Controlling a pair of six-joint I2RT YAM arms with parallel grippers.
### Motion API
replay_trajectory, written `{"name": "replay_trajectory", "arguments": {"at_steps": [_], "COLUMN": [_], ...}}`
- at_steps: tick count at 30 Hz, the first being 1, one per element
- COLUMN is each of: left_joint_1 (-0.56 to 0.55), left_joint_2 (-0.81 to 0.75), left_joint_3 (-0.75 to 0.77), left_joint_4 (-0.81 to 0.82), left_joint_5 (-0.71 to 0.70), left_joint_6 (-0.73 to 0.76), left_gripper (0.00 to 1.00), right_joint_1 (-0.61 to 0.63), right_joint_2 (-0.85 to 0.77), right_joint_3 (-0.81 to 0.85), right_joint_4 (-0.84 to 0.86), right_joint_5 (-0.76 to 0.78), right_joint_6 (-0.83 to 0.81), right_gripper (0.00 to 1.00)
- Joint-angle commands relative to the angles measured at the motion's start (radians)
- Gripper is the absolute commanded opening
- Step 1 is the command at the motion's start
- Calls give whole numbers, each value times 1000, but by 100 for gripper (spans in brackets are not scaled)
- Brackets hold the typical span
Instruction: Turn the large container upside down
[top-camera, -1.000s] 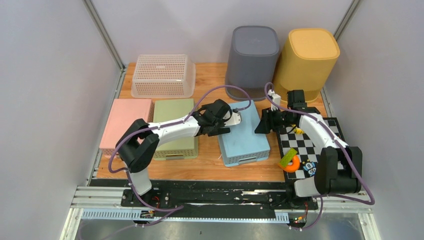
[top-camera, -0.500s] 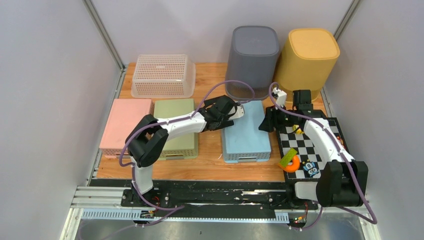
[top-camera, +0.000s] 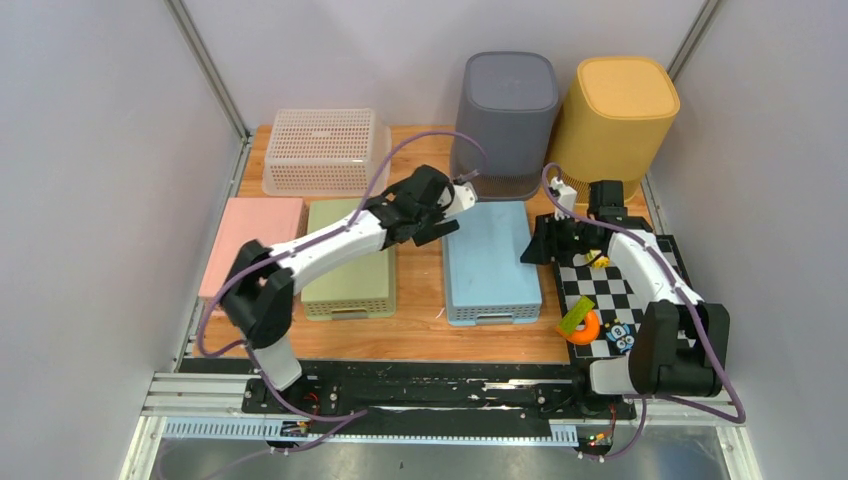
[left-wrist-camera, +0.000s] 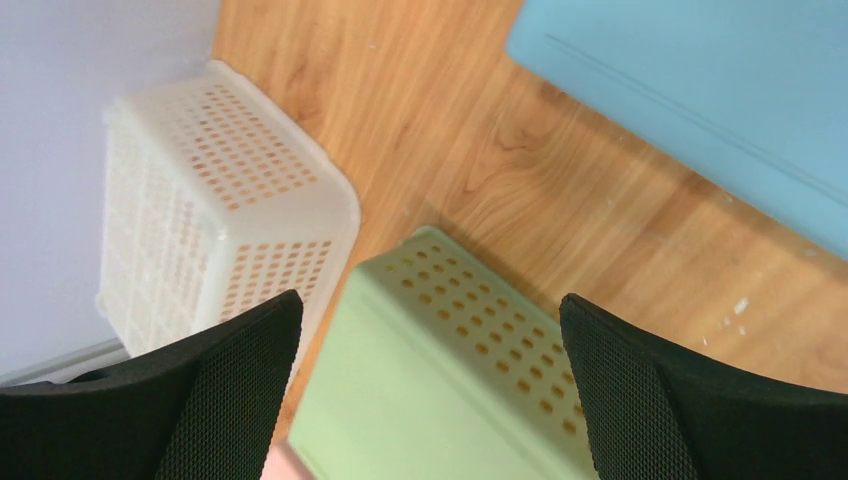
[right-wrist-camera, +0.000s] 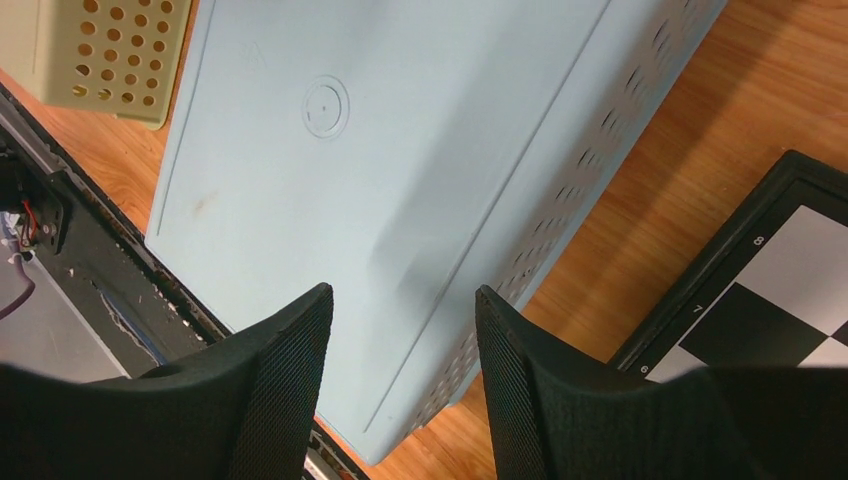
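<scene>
You look done — blue bin (top-camera: 492, 262) at centre lies bottom-up; left gripper (left-wrist-camera: 430, 305) wide, right gripper (right-wrist-camera: 403, 292) half-open, both empty — lift clear.

Left arm (top-camera: 335, 238) stretches forward, jaws wide apart (right arm (top-camera: 640, 262) bent, jaws partly open).

Left wrist view: the blue container (left-wrist-camera: 700, 90) runs off the top and right edges, and the green basket (left-wrist-camera: 450, 380) runs off the bottom. A finger of the left gripper (left-wrist-camera: 428, 330) covers the white basket's (left-wrist-camera: 200, 200) near corner. Right wrist view: only a corner of the chessboard (right-wrist-camera: 790, 290) shows, cut by the right edge. From above, the toys (top-camera: 620, 336) on it include an orange ring and a green block, and the right arm (top-camera: 640, 265) hides part of the yellow bin's (top-camera: 615, 110) base.
</scene>
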Motion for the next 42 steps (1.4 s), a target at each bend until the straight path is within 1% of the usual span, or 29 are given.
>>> {"name": "replay_trajectory", "arguments": {"at_steps": [1,4,11,15,19,21,23,26,28,32,36,42], "left_joint_1": [28,95,371,544,674,708,734,764,817,869,889,889], "left_joint_2": [-216,-301,-441,-471,-441,-421,-406,-387,-378,-353,-342,-301], "left_joint_3": [-38,-63,-157,-218,-258,-276,-293,-314,-323,-327,-345,-362], "left_joint_4": [-86,-146,-203,-208,-222,-221,-208,-182,-164,-159,-151,-153], "left_joint_5": [126,191,428,583,747,818,857,850,830,819,827,892], "left_joint_6": [-28,-78,-226,-296,-337,-352,-376,-412,-435,-462,-466,-462], "left_gripper": [100,100,100,100,100,100,100,100,100,100,100,100], "right_joint_1": [-18,-20,-25,-31,-37,-41,-48,-60,-64,-68,-71,-74], "right_joint_2": [-54,-78,-120,-136,-144,-146,-146,-145,-140,-131,-127,-126], "right_joint_3": [0,-7,-18,-25,-30,-31,-34,-37,-37,-38,-37,-37], "right_joint_4": [-5,8,23,32,38,40,41,43,43,45,45,45], "right_joint_5": [-28,-30,-34,-38,-37,-35,-36,-45,-49,-53,-55,-59], "right_joint_6": [-10,-9,-7,-9,-11,-13,-13,-13,-15,-15,-15,-15], "right_gripper": [57,58,58,58,58,58,58,58,58,58,58,57]}}
